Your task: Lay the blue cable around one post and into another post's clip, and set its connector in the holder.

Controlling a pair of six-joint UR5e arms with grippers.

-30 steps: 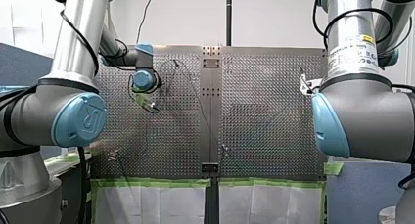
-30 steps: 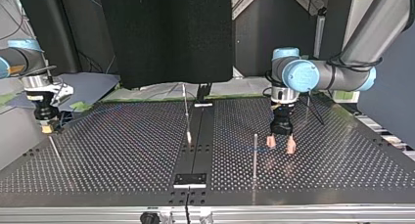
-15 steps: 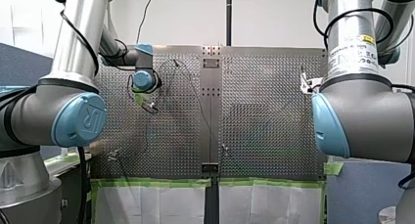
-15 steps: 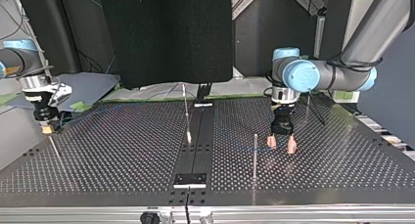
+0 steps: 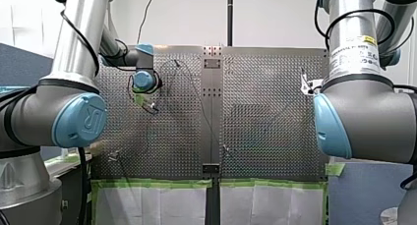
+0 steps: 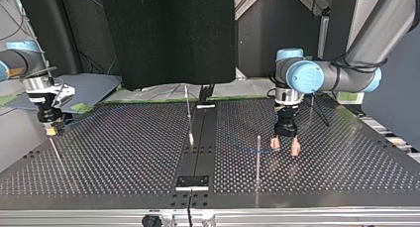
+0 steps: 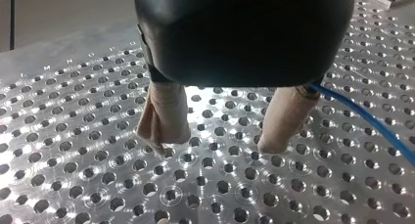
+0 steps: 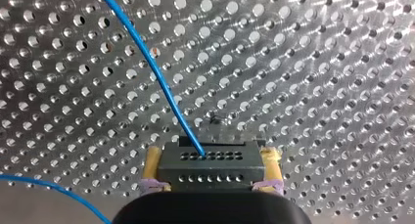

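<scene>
The right wrist view shows my right gripper [image 8: 211,154] with its yellow pads shut on a dark connector block [image 8: 210,171]. The blue cable [image 8: 155,72] leaves the block's face and runs off over the perforated plate. In the top view that gripper [image 6: 51,131] hangs low at the table's left edge. My left gripper [image 6: 285,146] stands open just above the plate, right of a thin post [image 6: 258,155]. Nothing lies between its beige pads [image 7: 166,119]. The blue cable [image 7: 374,123] passes beside one finger. A black holder [image 6: 193,181] sits on the centre strip near the front edge.
A second post [image 6: 188,113] stands on the centre strip, and a third [image 6: 311,108] rises behind my left gripper. In the front view both arms' big elbows [image 5: 78,119] fill the sides. Green tape [image 5: 157,183] edges the plate.
My right gripper has stayed in place at the top view's left, still holding the connector. My left gripper has stayed where it was, open.
</scene>
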